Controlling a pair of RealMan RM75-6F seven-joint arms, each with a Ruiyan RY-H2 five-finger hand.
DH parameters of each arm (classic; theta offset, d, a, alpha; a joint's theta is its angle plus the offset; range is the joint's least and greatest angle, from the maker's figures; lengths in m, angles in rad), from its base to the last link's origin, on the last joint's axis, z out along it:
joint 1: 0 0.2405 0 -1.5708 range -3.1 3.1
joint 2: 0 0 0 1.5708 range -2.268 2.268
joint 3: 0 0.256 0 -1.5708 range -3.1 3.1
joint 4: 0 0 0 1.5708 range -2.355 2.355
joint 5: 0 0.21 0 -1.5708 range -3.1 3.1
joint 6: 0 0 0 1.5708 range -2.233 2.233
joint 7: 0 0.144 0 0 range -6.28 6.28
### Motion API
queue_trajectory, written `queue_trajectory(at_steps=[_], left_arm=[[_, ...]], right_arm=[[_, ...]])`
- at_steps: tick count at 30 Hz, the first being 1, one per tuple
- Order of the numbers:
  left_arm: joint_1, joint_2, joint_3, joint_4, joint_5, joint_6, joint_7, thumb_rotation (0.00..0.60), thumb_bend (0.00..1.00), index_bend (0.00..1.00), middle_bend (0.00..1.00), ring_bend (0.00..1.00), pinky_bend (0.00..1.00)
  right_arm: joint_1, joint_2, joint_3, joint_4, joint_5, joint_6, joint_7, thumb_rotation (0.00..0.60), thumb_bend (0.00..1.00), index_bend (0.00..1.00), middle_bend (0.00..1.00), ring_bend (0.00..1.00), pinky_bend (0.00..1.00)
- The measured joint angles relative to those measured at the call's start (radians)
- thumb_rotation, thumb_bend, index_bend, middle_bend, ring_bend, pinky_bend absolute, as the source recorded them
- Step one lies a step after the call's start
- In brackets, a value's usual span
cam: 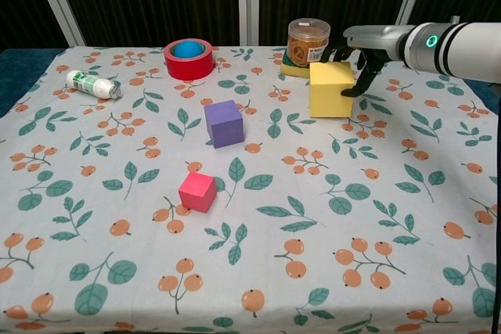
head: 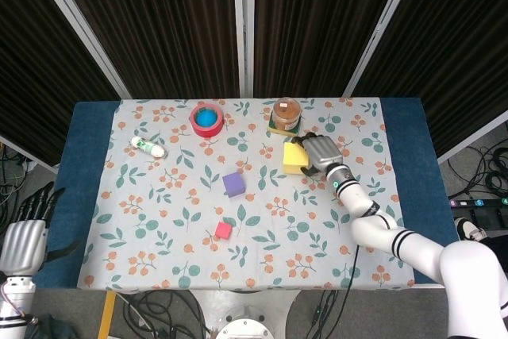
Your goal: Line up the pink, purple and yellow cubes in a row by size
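Note:
The big yellow cube (head: 293,158) (cam: 329,90) sits slightly tilted at the back right of the floral cloth. My right hand (head: 321,152) (cam: 366,43) grips it, with fingers over its back and right side. A mid-sized purple cube (head: 233,184) (cam: 225,123) lies near the middle. The small pink cube (head: 224,230) (cam: 196,191) is in front of it, closer to me. Beyond the table's left front corner my left hand (head: 24,236) hangs with fingers apart, holding nothing; the chest view does not show it.
A red tape roll (head: 207,120) (cam: 188,59) with a blue ball inside stands at the back. A brown-lidded jar (head: 286,113) (cam: 308,41) sits just behind the yellow cube. A white bottle (head: 148,147) (cam: 93,84) lies at the back left.

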Motion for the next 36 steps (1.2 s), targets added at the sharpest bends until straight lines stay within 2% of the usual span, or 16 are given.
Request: queue_trajectory(at_steps=[9,19,23,26,28,30,36], left_arm=[[0.006,-0.002,0.001,0.006,0.003,0.007,-0.008,0.6,0.07,0.15,0.02,0.04,0.11],[0.015,-0.005,0.0,0.024,-0.007,0.009,-0.028,0.6,0.07,0.15,0.02,0.04,0.11],[0.013,-0.008,0.001,0.033,0.0,0.007,-0.032,0.6,0.07,0.15,0.02,0.04,0.11],[0.011,-0.01,-0.002,0.037,0.003,0.008,-0.036,0.6,0.07,0.15,0.02,0.04,0.11],[0.01,-0.01,-0.004,0.04,0.005,0.009,-0.038,0.6,0.07,0.15,0.02,0.04,0.11],[0.008,-0.01,-0.005,0.042,0.008,0.01,-0.038,0.6,0.07,0.15,0.02,0.04,0.11],[0.005,-0.013,-0.007,0.043,0.019,0.015,-0.038,0.6,0.07,0.14,0.02,0.04,0.11]], right_arm=[[0.067,-0.02,0.058,-0.044,-0.003,-0.004,0.03,0.6,0.31,0.28,0.32,0.17,0.29],[0.163,-0.147,0.059,0.09,0.093,-0.042,-0.042,0.6,0.31,0.2,0.26,0.14,0.28],[0.178,-0.175,0.046,0.136,0.13,-0.068,-0.062,0.6,0.3,0.1,0.19,0.09,0.24],[0.184,-0.174,0.033,0.145,0.146,-0.093,-0.075,0.6,0.22,0.01,0.08,0.02,0.17],[0.185,-0.162,0.028,0.138,0.151,-0.096,-0.08,0.6,0.15,0.0,0.01,0.0,0.12],[0.182,-0.144,0.026,0.116,0.148,-0.089,-0.081,0.6,0.09,0.0,0.0,0.0,0.08],[0.158,-0.056,0.019,-0.03,0.109,-0.039,-0.086,0.6,0.05,0.0,0.0,0.0,0.03]])
